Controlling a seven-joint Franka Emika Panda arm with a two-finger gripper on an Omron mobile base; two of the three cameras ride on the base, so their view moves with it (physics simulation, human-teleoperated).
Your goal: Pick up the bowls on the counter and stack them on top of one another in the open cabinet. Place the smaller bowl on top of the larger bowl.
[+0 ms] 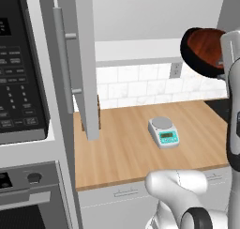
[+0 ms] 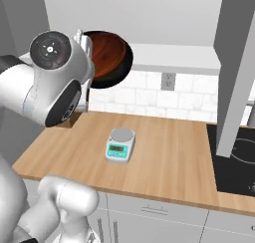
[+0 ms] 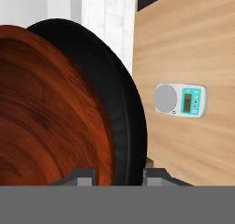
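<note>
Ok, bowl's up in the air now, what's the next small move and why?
Probably carry the bowl toward the cabinet shelf and start leveling it. The gripper pinches its rim, it hangs tilted on edge well above the counter, level with the open shelf but not yet over it.

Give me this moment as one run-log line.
phase: carry to cabinet | gripper: shut on bowl rim | bowl: tilted, raised beside cabinet shelf | counter: scale, brown object at back left

Open cabinet door juts over counter.
</note>
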